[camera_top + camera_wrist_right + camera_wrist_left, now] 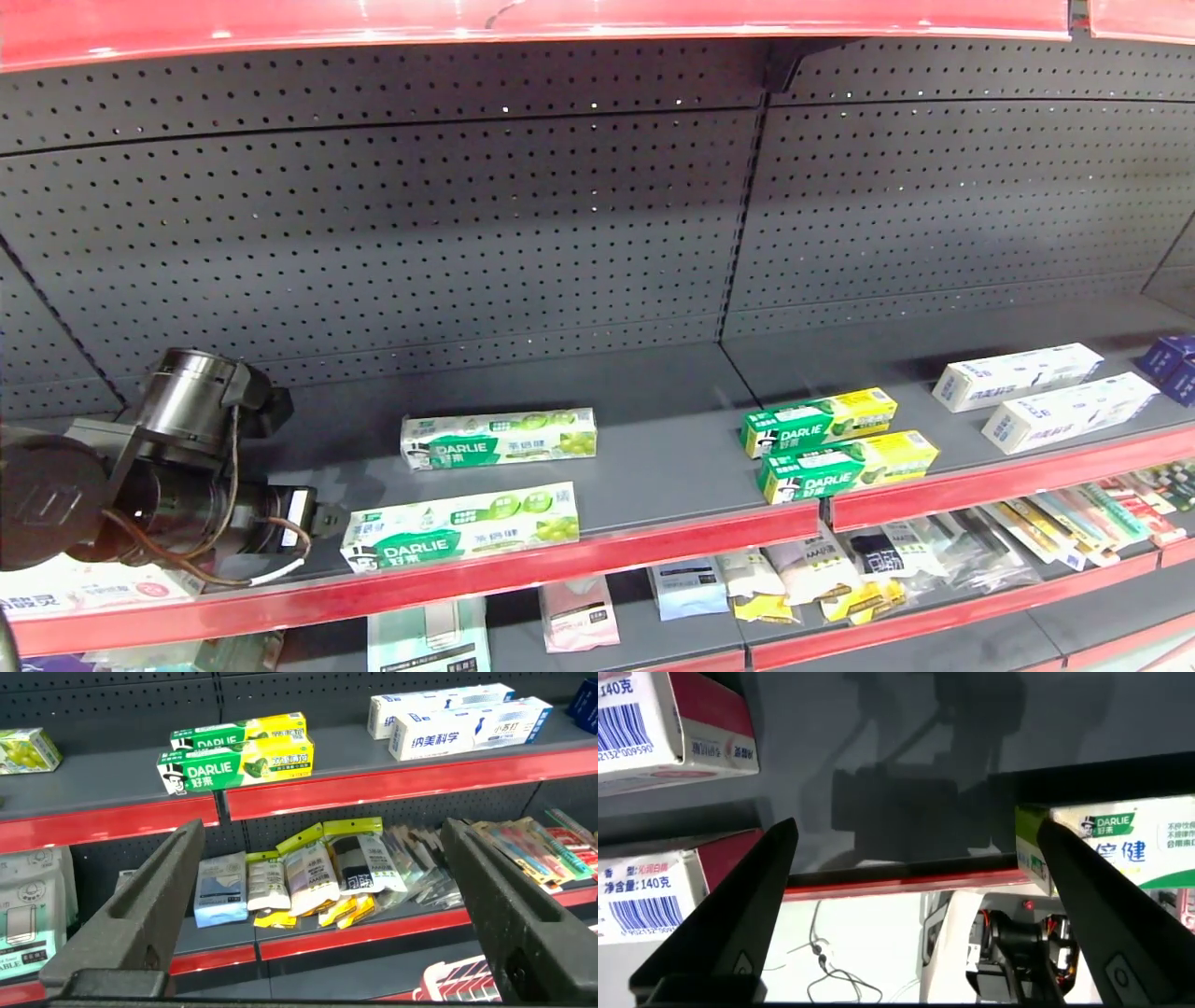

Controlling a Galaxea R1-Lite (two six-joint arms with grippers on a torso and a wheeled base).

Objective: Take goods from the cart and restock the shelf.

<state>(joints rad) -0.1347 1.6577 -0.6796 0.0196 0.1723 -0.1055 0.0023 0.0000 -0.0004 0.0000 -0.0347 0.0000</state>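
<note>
On shelf (pixel 653 448), green-white toothpaste box (pixel 460 526), lying flat

Lower tier of the shelf (pixel 695 639): overlapping flat plastic packets with yellow header cards (pixel 322 868), a pale blue soft packet (pixel 221 889) just beside them, and slim carded toothbrush packs (pixel 537 849) farther right. Two dark blue cardboard boxes (pixel 1172 366) at the upper tier's far right. Thin black cable (pixel 820 957) on the pale floor (pixel 878 938).

Green toothpaste boxes (pixel 498 438), seemingly flat, grey shelf (pixel 653 420)
</note>
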